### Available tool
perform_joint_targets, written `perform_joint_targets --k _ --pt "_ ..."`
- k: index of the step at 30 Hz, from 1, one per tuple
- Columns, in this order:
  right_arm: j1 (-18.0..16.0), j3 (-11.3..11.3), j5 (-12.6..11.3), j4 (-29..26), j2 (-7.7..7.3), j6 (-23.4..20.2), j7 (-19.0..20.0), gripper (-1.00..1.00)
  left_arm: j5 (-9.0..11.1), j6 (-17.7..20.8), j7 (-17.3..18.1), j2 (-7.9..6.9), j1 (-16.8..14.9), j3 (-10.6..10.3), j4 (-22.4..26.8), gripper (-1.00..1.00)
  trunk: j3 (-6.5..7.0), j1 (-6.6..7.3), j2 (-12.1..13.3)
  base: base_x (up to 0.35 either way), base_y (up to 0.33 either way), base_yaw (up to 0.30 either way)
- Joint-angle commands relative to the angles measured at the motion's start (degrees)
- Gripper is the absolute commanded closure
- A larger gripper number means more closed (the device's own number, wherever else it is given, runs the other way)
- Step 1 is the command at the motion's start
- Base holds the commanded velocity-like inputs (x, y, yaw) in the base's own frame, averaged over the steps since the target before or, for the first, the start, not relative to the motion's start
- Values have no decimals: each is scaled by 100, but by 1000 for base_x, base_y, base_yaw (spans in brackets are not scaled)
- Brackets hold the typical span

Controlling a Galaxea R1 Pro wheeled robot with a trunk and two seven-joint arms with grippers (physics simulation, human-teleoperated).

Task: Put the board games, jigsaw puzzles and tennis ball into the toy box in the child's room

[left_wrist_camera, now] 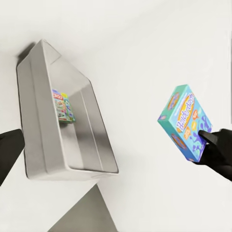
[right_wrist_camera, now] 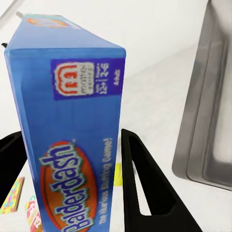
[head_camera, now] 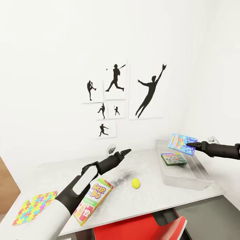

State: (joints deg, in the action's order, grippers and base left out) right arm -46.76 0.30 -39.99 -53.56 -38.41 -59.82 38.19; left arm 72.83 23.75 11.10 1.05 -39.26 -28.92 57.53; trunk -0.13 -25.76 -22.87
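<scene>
one game (head_camera: 173,159) already lies in the box (head_camera: 200,181). left of the box on the table (head_camera: 143,196): a puzzle (head_camera: 35,207), skip-bo (head_camera: 93,200) under my left gripper (head_camera: 128,151), whose spread i cannot tell, and the ball (head_camera: 135,183). my right gripper (head_camera: 188,144) grips the blue game (head_camera: 182,144) above the box.

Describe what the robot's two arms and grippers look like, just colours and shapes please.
Both arms are mostly black. The left arm has a glossy white shell over its lower segment, then a black ribbed wrist section. The left gripper ends in slim, pointed black fingers. The right arm is black with a small grey-white fitting near the wrist. The right gripper has flat, wedge-shaped black fingers with a slot cut through one. No cables or markings are visible.
</scene>
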Motion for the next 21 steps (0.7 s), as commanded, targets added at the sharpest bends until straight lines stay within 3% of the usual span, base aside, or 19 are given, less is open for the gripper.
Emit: perform_joint_targets --k 1,4,9,21 --pt "-3 7 17 3 0 -18 38 100 38 24 4 -2 -2 1 14 -100 -3 -2 -4 0 0 -11" --pt "-7 49 19 5 0 -18 33 100 38 26 2 -4 -2 1 39 -100 -3 -2 -4 0 0 -8" --pt "-25 308 117 22 -10 -18 31 100 38 31 2 -5 -2 1 80 -100 -3 -2 -4 0 -4 -4" --pt "-33 472 206 7 8 -18 38 100 37 26 -25 -12 24 1 253 -100 -3 -2 -4 -53 -127 -1"
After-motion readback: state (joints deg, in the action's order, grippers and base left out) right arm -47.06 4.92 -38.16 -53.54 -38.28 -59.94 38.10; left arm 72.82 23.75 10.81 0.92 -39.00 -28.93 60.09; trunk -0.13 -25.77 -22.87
